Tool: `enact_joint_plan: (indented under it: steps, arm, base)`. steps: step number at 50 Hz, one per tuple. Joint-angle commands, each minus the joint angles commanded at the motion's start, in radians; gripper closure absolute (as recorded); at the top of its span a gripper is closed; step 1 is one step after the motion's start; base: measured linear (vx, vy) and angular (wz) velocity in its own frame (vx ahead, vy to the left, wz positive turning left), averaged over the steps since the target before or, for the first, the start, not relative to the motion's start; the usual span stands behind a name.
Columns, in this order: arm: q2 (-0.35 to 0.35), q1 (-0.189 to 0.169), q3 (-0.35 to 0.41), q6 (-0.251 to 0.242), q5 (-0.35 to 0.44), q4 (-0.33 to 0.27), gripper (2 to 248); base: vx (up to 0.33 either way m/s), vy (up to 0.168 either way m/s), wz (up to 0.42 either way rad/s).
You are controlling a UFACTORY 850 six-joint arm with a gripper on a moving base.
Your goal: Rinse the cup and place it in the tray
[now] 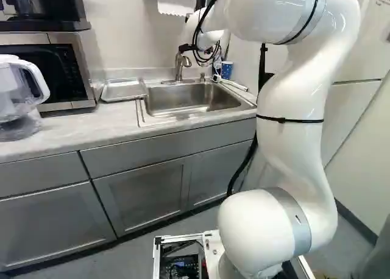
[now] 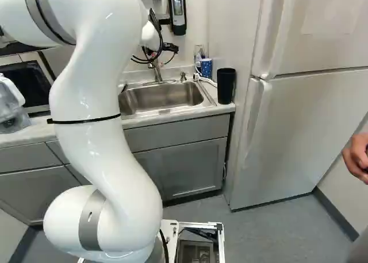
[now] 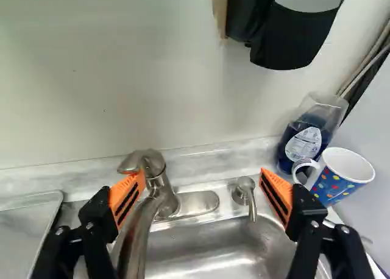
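My gripper [image 1: 186,48] hangs above the back of the sink [image 1: 192,100], by the faucet. In the wrist view the gripper [image 3: 202,179] is open, its orange pads wide apart and nothing held; faucet and soap pump show between and below them. A blue cup with coloured dots and a white handle [image 3: 341,175] stands upright beyond the pad on the soap pump's side, apart from it. The same cup [image 2: 206,68] is at the sink's back right corner in the right base view. The metal tray [image 1: 122,89] lies on the counter left of the sink.
A bottle of blue liquid [image 3: 308,136] stands against the cup's handle side. The faucet [image 3: 149,200] rises close under the gripper; a black dispenser [image 3: 286,29] hangs on the wall. A black tumbler [image 2: 226,85] stands near the fridge [image 2: 299,125]. A pitcher [image 1: 21,96] is beside the microwave.
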Motion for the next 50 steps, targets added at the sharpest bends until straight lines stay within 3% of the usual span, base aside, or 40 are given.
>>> enact_joint_plan:
  steps: [25, 50]
  arm:
    - [0.0, 0.0, -0.001, 0.0, 0.023, 0.0, 3]
    - [0.0, 0.0, -0.001, 0.0, 0.103, 0.0, 3]
  base:
    - [0.0, 0.0, 0.0]
    - [0.0, 0.0, 0.0]
